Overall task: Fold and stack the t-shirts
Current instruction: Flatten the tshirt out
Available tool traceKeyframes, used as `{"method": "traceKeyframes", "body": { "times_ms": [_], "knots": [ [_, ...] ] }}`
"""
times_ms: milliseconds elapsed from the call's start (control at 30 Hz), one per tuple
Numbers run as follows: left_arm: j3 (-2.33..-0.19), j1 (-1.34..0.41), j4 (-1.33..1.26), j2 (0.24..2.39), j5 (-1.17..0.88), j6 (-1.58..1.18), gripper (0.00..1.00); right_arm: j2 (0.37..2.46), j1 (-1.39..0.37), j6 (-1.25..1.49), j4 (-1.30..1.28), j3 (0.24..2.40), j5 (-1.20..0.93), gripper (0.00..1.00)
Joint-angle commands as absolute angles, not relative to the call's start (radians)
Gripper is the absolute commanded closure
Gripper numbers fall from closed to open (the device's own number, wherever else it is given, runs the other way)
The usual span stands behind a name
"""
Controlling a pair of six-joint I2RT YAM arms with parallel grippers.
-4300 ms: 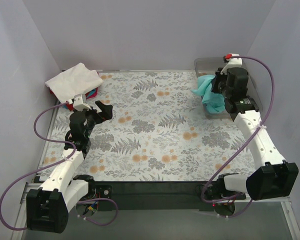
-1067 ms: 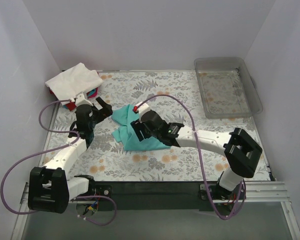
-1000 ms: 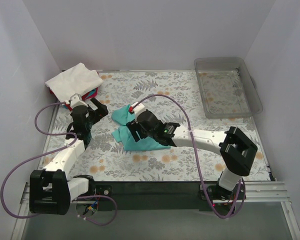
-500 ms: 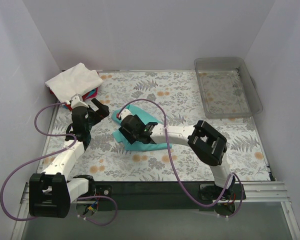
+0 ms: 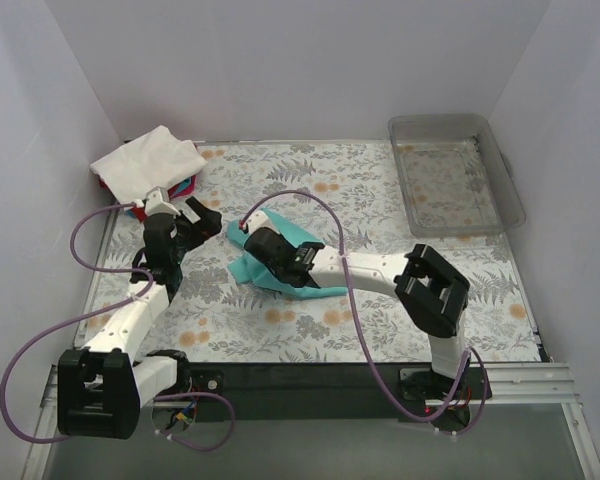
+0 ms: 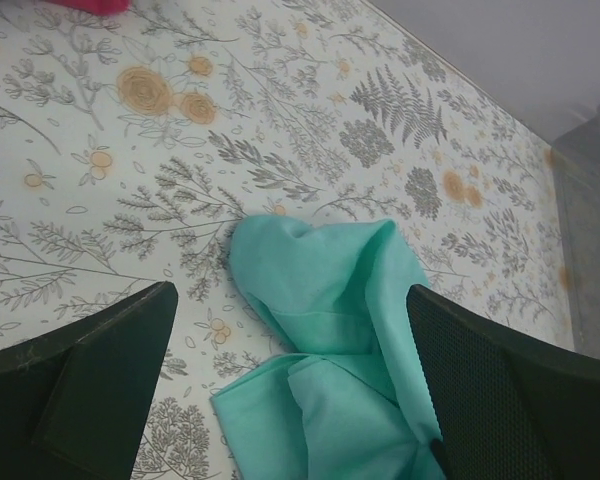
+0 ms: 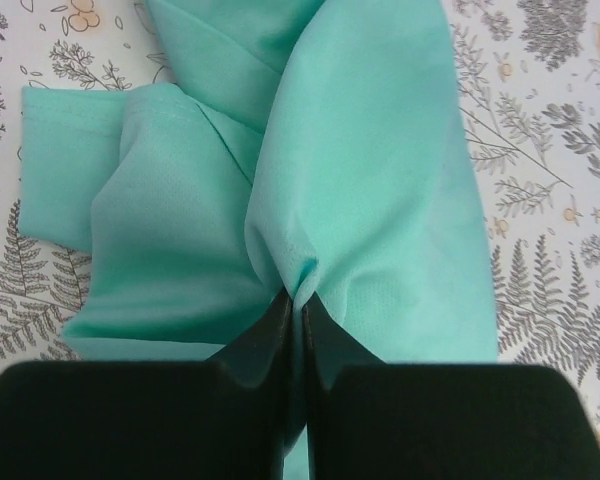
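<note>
Now we lay the crumpled teal t-shirt [image 5: 244,268] out left of the surface's middle, our right fingers [image 7: 273,330] pinching its bunched cloth and our left fingers [image 6: 110,350] spread open alongside, so spreading it flat likely comes next.

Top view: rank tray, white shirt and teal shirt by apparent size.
Largest: tray.
Then white shirt and teal shirt: about alike. The teal one is bunched and partly covered, so they are unranked.
</note>
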State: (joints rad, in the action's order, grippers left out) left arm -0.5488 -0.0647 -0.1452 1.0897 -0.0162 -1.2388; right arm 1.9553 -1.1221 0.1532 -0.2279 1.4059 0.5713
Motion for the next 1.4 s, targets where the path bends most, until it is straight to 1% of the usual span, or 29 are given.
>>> {"method": "traceKeyframes", "body": {
  "times_ms": [0,133,167,267,433,600,633,700,767,867,1067,1100,1200,1300,1367],
  "knots": [
    [-0.538,-0.1,-0.183,1.043,-0.072,-1.216,0.09,1.827,-1.112,0.17,-0.219,1.373,0.655,0.99],
    [-0.561,-0.236,-0.192,1.086,0.018,-1.192,0.09,1.724,-1.074,0.198,-0.212,1.298,0.649,0.99],
    [-0.578,-0.291,-0.205,1.104,0.026,-1.19,0.09,1.694,-1.054,0.201,-0.209,1.283,0.649,0.99],
    [-0.6,-0.353,-0.238,1.201,0.002,-1.21,0.1,1.648,-1.01,0.222,-0.196,1.197,0.631,0.99],
    [-0.641,-0.416,-0.253,1.337,0.038,-1.201,0.11,1.602,-0.948,0.267,-0.137,1.037,0.552,0.99],
    [-0.672,-0.462,-0.256,1.429,0.04,-1.189,0.14,1.592,-0.916,0.285,-0.118,0.982,0.522,0.99],
    [-0.683,-0.471,-0.247,1.437,0.046,-1.189,0.15,1.591,-0.913,0.288,-0.117,0.976,0.52,0.99],
    [-0.683,-0.495,-0.23,1.445,0.058,-1.19,0.16,1.586,-0.9,0.293,-0.114,0.957,0.515,0.99],
    [-0.67,-0.505,-0.229,1.445,0.048,-1.209,0.2,1.582,-0.885,0.293,-0.109,0.942,0.508,0.99],
    [-0.663,-0.511,-0.229,1.453,0.019,-1.224,0.3,1.58,-0.868,0.293,-0.101,0.937,0.496,0.99],
    [-0.655,-0.523,-0.157,1.456,0.055,-1.252,0.35,1.575,-0.862,0.293,-0.098,0.933,0.486,0.99],
    [-0.649,-0.526,-0.146,1.441,0.073,-1.256,0.34,1.574,-0.862,0.293,-0.098,0.931,0.486,0.99],
    [-0.614,-0.545,-0.124,1.387,0.153,-1.278,0.24,1.566,-0.859,0.293,-0.098,0.931,0.485,0.99],
    [-0.588,-0.546,-0.126,1.342,0.179,-1.292,0.21,1.571,-0.854,0.29,-0.098,0.937,0.479,0.99],
    [-0.575,-0.546,-0.132,1.332,0.172,-1.299,0.21,1.575,-0.854,0.29,-0.097,0.939,0.473,0.99]
  ]
}}
